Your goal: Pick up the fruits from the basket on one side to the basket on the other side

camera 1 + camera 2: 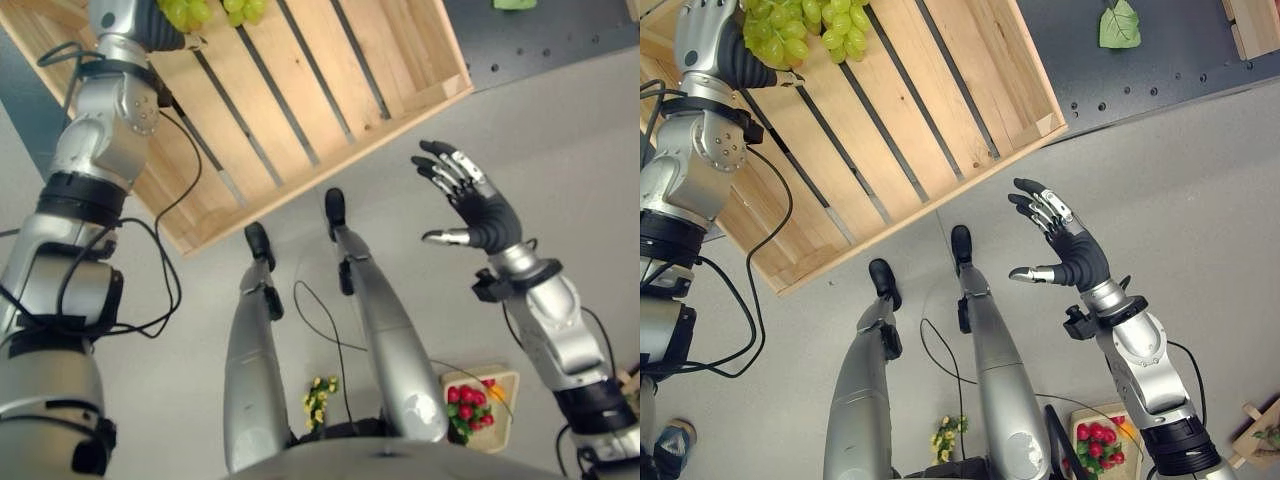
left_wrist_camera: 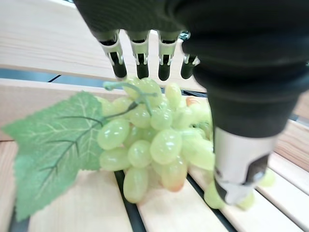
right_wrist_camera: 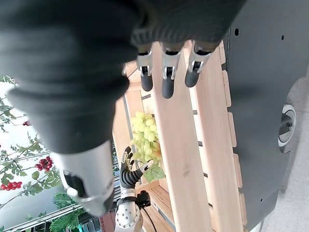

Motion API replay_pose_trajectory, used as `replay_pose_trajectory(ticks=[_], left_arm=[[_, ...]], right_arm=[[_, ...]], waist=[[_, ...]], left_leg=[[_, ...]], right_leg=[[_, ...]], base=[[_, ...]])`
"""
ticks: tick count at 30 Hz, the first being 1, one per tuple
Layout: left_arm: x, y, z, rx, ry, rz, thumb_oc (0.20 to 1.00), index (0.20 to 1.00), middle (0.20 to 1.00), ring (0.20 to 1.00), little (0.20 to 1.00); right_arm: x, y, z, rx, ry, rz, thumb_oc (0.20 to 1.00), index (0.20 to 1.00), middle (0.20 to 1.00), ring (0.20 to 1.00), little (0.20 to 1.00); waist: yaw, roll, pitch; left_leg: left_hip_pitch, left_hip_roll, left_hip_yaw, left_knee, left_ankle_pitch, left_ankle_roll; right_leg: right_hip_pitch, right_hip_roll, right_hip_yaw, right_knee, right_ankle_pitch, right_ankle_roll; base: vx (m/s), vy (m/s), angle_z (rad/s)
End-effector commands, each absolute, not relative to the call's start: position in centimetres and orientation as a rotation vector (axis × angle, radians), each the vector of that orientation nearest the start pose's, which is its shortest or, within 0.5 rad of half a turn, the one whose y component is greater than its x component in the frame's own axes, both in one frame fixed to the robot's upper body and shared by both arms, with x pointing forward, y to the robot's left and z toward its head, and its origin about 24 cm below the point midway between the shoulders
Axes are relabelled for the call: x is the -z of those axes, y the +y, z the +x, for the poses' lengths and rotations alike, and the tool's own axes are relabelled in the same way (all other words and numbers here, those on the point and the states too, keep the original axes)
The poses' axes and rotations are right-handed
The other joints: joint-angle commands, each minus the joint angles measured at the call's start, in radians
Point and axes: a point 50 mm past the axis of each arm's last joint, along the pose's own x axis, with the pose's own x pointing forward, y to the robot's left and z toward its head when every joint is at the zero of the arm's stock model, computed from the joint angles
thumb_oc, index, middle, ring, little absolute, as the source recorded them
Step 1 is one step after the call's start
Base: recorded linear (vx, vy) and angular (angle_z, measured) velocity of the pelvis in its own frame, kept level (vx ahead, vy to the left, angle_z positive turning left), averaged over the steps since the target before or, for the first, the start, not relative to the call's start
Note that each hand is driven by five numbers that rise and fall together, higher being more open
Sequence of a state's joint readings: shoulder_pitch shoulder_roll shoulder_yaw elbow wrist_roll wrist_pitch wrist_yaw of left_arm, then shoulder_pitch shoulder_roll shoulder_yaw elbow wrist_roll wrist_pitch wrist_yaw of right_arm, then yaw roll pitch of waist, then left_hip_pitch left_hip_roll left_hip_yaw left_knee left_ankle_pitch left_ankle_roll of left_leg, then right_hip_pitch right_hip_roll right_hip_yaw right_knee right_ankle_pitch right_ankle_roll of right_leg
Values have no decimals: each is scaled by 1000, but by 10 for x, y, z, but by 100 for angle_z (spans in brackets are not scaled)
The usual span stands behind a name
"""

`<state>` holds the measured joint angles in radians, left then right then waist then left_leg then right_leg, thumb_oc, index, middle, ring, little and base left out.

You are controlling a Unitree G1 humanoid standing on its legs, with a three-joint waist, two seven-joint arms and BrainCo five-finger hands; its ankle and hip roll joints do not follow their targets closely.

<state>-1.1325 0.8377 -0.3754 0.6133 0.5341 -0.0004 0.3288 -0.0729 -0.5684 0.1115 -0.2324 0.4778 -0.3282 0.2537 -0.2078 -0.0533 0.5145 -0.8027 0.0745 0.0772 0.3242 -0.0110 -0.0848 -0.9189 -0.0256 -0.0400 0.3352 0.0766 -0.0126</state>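
Grapes [image 2: 154, 145] sit just under the left hand [image 2: 145, 58], inside the wooden crate [image 1: 920, 120].

Up close, the left wrist view gives what the head views do not: the green bunch lies on the crate's slats with a large leaf [image 2: 48, 150] on its stem, and the hand's fingers [image 2: 140, 60] hang straight above it, thumb alongside the bunch, nothing curled round the fruit. From the right eye view the same hand reaches into the crate's far corner by the grapes. Well apart from the crate, the right hand [image 1: 1065, 250] hovers over the grey floor [image 1: 1200, 200], fingers spread and empty. A loose green leaf [image 1: 1118, 25] lies on the dark worktop [image 1: 1160, 50] beyond. No writing can be read.
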Motion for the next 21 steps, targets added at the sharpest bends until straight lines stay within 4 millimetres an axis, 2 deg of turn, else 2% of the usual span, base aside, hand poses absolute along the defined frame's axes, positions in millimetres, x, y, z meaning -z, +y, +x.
replay_pose_trajectory(ticks=[1, 8, 14, 21], left_arm=[[-343, 261, 358, -641, -662, 1378, 1000, 1000, 1000, 1000, 1000], [-348, 271, 364, -649, -598, 1422, 1000, 1000, 1000, 1000, 1000], [-351, 264, 369, -627, -599, 1398, 1000, 1000, 1000, 1000, 1000], [-348, 267, 371, -624, -571, 1397, 1000, 1000, 1000, 1000, 1000]], right_arm=[[-162, -185, 231, -494, -611, -60, 1000, 1000, 1000, 1000, 1000], [-168, -180, 230, -522, -639, -41, 1000, 1000, 1000, 1000, 1000], [-170, -180, 227, -530, -651, -30, 1000, 1000, 1000, 1000, 1000], [-170, -181, 223, -523, -658, -17, 1000, 1000, 1000, 1000, 1000]], waist=[[3, -28, -36], [-15, -41, -23], [-25, -43, -18], [-30, -39, -21]], left_leg=[[11, -7, -15, 3, -18, 20], [12, 6, 0, -3, -20, 23], [15, 10, 4, -12, -21, 23], [15, 9, 3, -17, -21, 22]], right_leg=[[30, 22, -14, 94, -125, 80], [13, 35, 0, 99, -119, 87], [-1, 38, 4, 103, -123, 90], [-6, 39, 6, 102, -124, 89]], base=[[31, -2, 0], [28, -3, -1], [32, -16, -8], [7, -4, -2]])
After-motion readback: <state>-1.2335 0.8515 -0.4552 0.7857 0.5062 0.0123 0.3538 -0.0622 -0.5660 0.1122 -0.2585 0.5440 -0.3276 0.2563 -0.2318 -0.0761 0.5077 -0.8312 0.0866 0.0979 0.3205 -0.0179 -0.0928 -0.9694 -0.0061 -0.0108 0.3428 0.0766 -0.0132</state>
